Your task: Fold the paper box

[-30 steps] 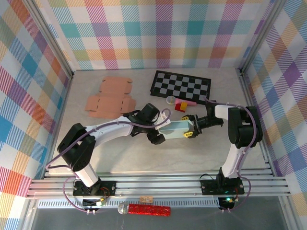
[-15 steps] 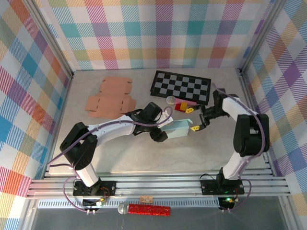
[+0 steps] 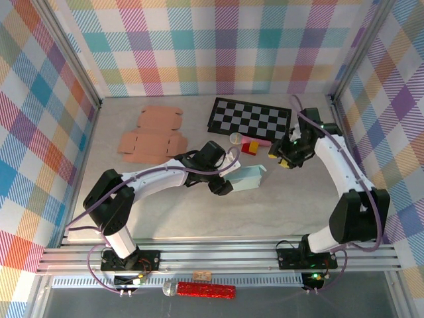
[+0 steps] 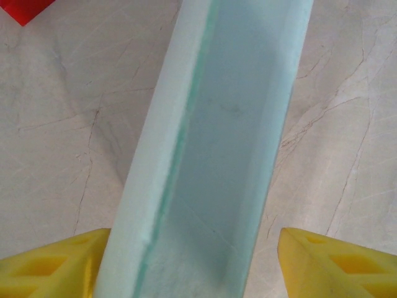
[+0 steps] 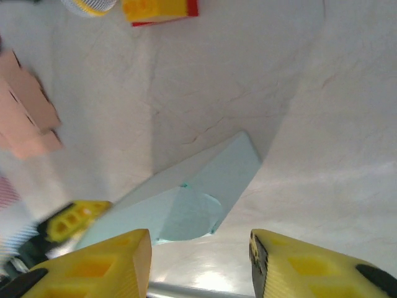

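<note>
Centrally on the pale marbled counter (image 3: 199, 212) lies the light blue, partly folded paper box (image 3: 246, 177), straddled by the left end effector (image 4: 192, 248), its fingers parted wider than the box. Further right, the right end effector (image 5: 198, 248) hovers parted, holding nothing.

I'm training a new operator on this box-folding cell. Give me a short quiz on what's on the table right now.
1. True or false: the right claw grips the blue box.
2. What sits between the fingers of the left claw? A) blue box B) pen C) nothing
3. Fill in: seen from above, the pink cardboard lies ___ of the checkerboard.
Key: 1 false; 2 A; 3 left.
</note>
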Robot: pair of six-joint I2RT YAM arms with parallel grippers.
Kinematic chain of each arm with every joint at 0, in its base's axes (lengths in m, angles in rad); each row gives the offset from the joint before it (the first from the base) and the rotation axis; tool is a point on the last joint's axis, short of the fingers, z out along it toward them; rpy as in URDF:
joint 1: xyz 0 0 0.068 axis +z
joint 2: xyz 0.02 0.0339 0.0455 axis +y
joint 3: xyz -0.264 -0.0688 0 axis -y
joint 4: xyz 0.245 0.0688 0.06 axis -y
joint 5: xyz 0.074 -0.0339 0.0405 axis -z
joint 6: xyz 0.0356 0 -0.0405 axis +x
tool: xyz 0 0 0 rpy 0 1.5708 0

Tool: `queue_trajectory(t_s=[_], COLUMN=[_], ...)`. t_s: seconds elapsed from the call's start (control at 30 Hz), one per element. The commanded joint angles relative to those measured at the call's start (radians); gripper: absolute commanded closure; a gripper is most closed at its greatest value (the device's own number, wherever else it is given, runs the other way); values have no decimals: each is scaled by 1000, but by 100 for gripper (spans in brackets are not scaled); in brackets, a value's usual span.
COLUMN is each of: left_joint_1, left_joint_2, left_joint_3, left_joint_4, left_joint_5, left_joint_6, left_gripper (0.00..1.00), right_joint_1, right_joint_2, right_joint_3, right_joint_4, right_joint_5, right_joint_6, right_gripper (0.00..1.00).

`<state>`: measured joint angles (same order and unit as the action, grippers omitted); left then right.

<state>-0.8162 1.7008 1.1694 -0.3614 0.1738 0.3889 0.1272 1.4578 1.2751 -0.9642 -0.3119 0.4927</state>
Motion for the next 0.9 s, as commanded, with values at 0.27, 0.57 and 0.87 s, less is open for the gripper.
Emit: queue_trajectory(t_s=[0.27,0.57,0.87], left_joint_1=[-15,-15,-16], left_joint_2=[7,12,16], left_joint_3=[30,36,42], left_joint_4=[-14,-23,-30], left_joint_5=[23,24,24], left_joint_6=[4,8,11], left_gripper=[36,36,36], right_joint_1=[114,167,212], right_joint_2=[-73,-15,63], right_joint_3=[-47,-50,-7], right_joint_4=[3,-10,-10], right_joint_5=[73,140,177], right_joint_6=[-571,-621,-641], right_gripper=[55,50,62])
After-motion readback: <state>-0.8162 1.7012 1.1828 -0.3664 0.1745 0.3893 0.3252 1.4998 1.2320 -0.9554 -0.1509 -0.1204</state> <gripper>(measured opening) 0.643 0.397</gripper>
